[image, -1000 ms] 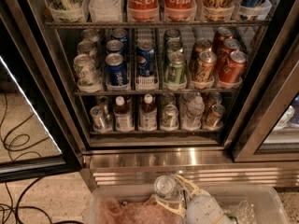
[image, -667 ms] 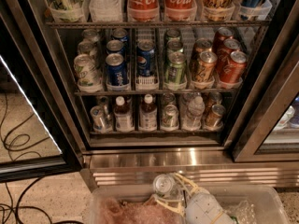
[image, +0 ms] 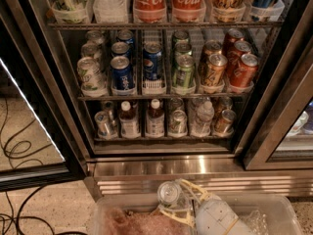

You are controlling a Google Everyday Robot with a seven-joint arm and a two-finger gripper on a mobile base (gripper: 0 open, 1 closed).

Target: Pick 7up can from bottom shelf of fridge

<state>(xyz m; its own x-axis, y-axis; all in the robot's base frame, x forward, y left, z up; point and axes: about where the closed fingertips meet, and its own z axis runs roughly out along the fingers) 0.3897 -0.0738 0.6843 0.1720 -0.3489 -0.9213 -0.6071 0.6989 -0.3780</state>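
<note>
The cream two-finger gripper hangs low, in front of the black-framed glass-door fridge, pinching the small silver-topped 7up can over a clear plastic tub. The can is well clear of the wire bottom shelf. The danger looks like a slip: the fingers grip a smooth wall, and any jolt could drop the can into the tub.

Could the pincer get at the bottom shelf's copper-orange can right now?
Probably not: the pincer, low before the open fridge, already seems shut on a silver-topped can, though nothing blocks the copper-orange can.
</note>
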